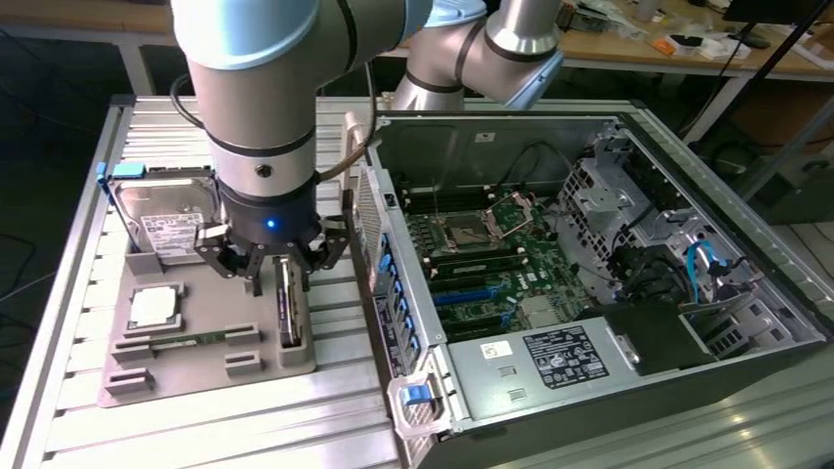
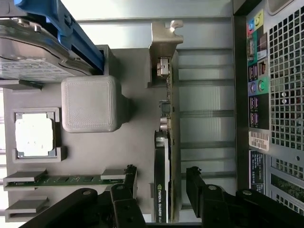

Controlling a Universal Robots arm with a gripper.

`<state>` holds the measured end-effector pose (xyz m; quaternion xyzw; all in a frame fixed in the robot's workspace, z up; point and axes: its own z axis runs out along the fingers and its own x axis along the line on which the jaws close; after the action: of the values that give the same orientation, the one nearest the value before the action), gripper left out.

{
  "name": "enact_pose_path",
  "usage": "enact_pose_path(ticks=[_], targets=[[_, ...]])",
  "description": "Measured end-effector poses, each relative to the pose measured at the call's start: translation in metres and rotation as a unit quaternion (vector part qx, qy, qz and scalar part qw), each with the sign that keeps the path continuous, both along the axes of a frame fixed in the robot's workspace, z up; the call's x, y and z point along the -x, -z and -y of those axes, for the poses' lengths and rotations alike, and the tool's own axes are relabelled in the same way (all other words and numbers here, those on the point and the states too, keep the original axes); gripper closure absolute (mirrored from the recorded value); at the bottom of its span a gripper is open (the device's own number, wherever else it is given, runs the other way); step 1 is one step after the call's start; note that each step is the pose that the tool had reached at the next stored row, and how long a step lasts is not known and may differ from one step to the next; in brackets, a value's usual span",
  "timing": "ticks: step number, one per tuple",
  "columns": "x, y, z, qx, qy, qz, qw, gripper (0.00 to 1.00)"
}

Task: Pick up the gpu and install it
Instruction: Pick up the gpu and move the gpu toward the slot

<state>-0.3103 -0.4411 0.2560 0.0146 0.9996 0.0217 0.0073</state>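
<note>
Ribbed aluminium tabletop [image 1: 78, 274] carries a matte grey holder [image 1: 195, 369], with an open computer case [image 1: 729, 327] to the exterior view's right. The gripper [image 1: 284, 277] hangs low over the holder, its black fingers [image 2: 124, 192] spread apart on either side of the gpu [image 1: 289, 315], not visibly touching it. The thin green card stands on edge at the holder's case-side border, a silver bracket [image 2: 166, 42] at one end. Its lower edge is hidden.

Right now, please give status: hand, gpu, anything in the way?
Hand open, fingers on both sides of gpu. Gpu on edge in gray holder, not lifted. Nothing in between.
</note>
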Motion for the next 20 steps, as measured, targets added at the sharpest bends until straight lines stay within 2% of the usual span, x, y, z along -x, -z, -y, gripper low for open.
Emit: enact_pose_path(ticks=[8,20], targets=[[-0.003,0.0156,0.0000,0.0000,0.000,0.0000,1.0000,0.46],[-0.003,0.0163,0.0000,0.0004,0.000,0.0000,1.0000,0.46]])
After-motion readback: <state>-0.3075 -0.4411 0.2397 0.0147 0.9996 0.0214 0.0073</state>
